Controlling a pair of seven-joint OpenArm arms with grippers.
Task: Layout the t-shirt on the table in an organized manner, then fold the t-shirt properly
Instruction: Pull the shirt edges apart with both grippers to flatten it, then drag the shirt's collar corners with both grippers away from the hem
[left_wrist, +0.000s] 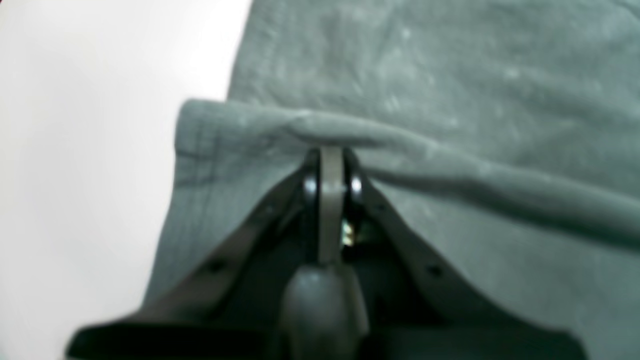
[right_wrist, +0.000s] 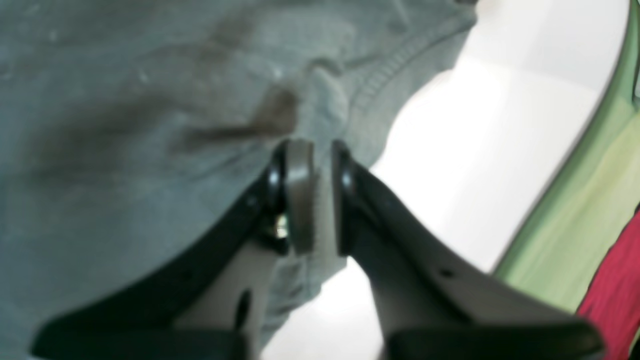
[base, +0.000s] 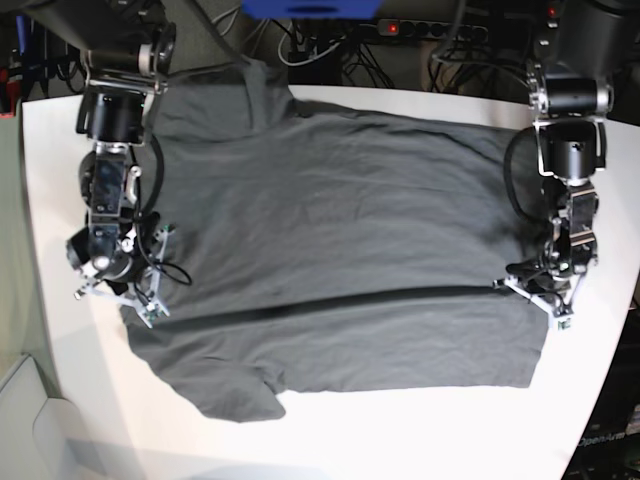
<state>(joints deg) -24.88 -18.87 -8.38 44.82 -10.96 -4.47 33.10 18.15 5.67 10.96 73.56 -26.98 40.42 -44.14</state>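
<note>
Two arms, one on each side edge of the shirt (base: 340, 260), and both sit right at the ends of a long crease (base: 340, 298) that runs across the cloth from one side of the bench (base: 600, 420) to the other. That crease is what the next move turns on, I'd guess: it's the shirt's fold axis, crosswise between the two jaws, so both arms are equally close to it and each one only has its own end.

Left jaws (left_wrist: 331, 155) are pressed together and pinching the raised ridge of the fold (left_wrist: 300, 125), right by the shirt's side edge, with bare bench just beside. Right jaws (right_wrist: 320, 155) are a bit apart, with cloth running between them at a ribbed hem (right_wrist: 390, 75) near the bench's edge; can't tell if they actually grip it or are letting go.

The shirt itself is spread over most of the bench, dark charcoal grey, fairly flat but wrinkly. Its collar end is on the right arm's side, and one sleeve (base: 240, 395) pokes out toward the near edge. The strip below the crease looks doubled over, though I wouldn't swear to it. Soft stuff, so it'll probably sag if only one end gets lifted.
</note>
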